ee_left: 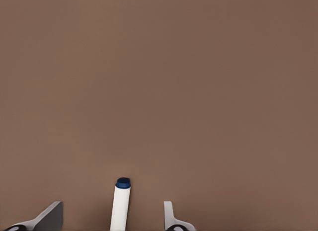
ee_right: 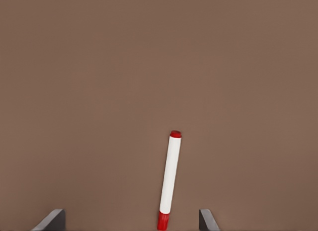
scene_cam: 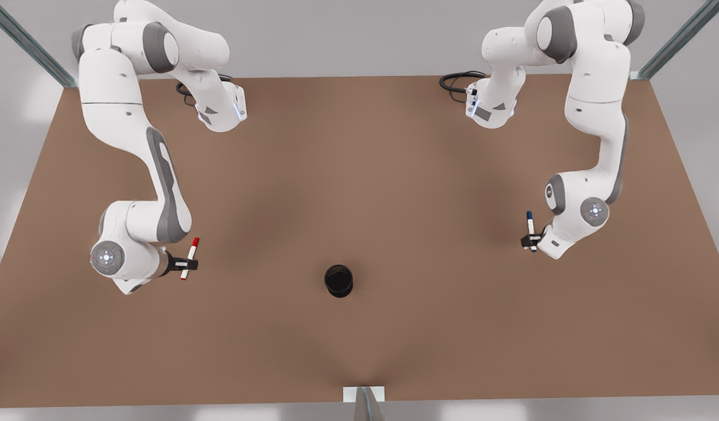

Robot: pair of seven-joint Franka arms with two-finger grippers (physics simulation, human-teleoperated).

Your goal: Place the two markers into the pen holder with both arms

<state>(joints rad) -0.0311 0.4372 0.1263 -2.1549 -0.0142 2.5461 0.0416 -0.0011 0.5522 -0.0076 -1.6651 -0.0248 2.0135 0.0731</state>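
In the front view the pen holder (scene_cam: 338,280) stands alone on the table (scene_cam: 359,175), well apart from both arms. The right gripper (scene_cam: 184,263), at that view's left, straddles the red marker (scene_cam: 189,258); the left gripper (scene_cam: 531,240), opposite, straddles the blue marker (scene_cam: 531,231). The left wrist view shows the blue marker (ee_left: 120,205) between spread fingers (ee_left: 171,216). The right wrist view shows the red marker (ee_right: 168,181) lying between wide fingers (ee_right: 206,218) — the grasping step, I judge. Next: closing and lifting each.

Bare table (scene_cam: 359,193) surrounds the pen holder (scene_cam: 339,280); nothing blocks it.
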